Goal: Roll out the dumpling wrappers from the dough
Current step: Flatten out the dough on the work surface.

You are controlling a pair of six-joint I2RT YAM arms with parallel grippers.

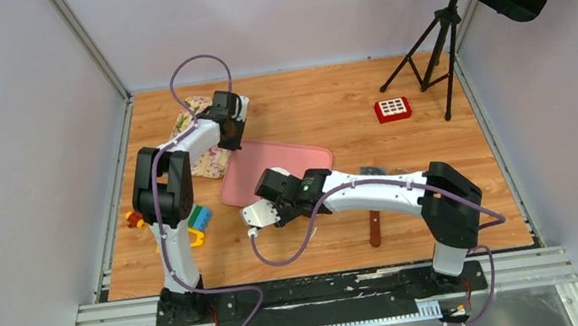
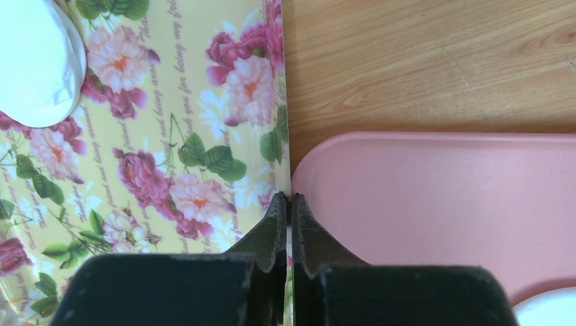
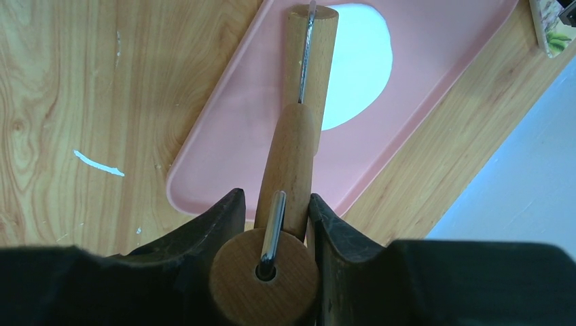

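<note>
Fingers of right gripper [image 3: 275,202] narrow, clamped on rolling pin [image 3: 293,146] handle. Pin's far end over dough [image 3: 360,61], flat white sheet on pink tray [image 3: 217,156]. Bare tray both sides of pin; wooden table [image 3: 81,81] open past tray's rounded rim. Left gripper [image 2: 289,204] fingers pressed together at seam between tray edge and floral mat [image 2: 170,170]. Dumpling wrapper [image 2: 34,61] on mat, well apart.

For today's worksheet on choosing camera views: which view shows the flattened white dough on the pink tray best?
The right wrist view: the dough lies broad on the pink tray, partly crossed by the rolling pin. The top view shows a small patch behind the right arm; the left wrist view, only a white sliver, probably its edge.
</note>
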